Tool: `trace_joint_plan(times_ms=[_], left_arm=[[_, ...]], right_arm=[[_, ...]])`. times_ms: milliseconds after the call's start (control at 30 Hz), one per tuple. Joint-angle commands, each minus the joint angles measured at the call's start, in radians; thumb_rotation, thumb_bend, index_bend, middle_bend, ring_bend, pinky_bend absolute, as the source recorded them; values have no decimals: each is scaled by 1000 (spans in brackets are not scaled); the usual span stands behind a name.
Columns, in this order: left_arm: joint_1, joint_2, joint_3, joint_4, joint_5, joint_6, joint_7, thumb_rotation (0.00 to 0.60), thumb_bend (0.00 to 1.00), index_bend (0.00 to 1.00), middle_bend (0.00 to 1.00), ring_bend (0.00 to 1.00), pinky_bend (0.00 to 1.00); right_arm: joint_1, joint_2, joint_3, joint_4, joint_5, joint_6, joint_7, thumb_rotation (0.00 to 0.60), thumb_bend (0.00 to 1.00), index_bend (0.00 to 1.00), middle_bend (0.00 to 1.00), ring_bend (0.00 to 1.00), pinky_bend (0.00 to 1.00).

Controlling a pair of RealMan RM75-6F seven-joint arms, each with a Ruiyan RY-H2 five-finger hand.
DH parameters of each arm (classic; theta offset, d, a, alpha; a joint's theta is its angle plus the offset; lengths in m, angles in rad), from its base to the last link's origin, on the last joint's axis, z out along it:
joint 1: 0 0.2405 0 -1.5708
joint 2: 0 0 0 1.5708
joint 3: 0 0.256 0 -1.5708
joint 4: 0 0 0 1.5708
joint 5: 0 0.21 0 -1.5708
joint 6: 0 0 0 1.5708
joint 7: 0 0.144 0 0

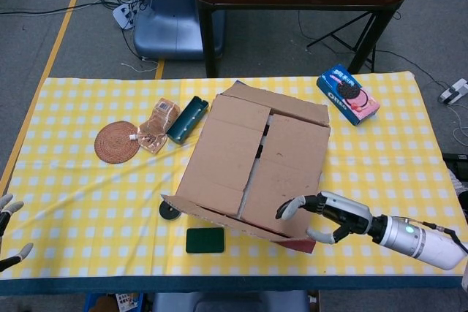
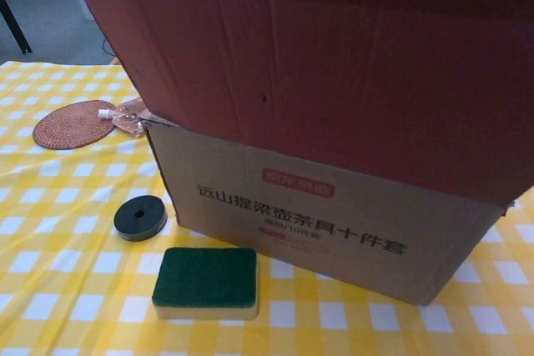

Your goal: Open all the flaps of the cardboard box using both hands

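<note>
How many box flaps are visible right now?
4. Near flap swung out toward the robot, two inner flaps side by side, left and right, and the far flap at the back.

Cardboard box (image 1: 256, 158) mid-desk (image 1: 80, 195). Left of box: case (image 1: 187, 118), packet (image 1: 156, 126), woven coaster (image 1: 116, 142). Before box: disc (image 1: 170, 210), sponge (image 1: 205, 240). Behind box, rightward: biscuit pack (image 1: 348, 93). Right hand (image 1: 329, 215) at box's near right corner.
</note>
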Motion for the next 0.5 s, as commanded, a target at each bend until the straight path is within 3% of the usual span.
trace_joint_plan(times_ms=[33, 333, 500], left_arm=[[0, 0, 1, 0, -1, -1, 1, 600, 135, 279, 144, 65, 0], [-14, 7, -8, 0, 6, -10, 6, 600, 135, 279, 144, 65, 0], [-47, 19, -20, 1, 25, -38, -5, 600, 135, 280, 144, 65, 0]], right_arm=[[16, -11, -15, 5, -5, -4, -4, 600, 159, 322, 255, 159, 83], [6, 26, -31, -26, 71, -6, -128, 600, 160, 319, 255, 159, 84], [-38, 78, -13, -94, 176, -67, -397, 600, 164, 316, 255, 159, 84]])
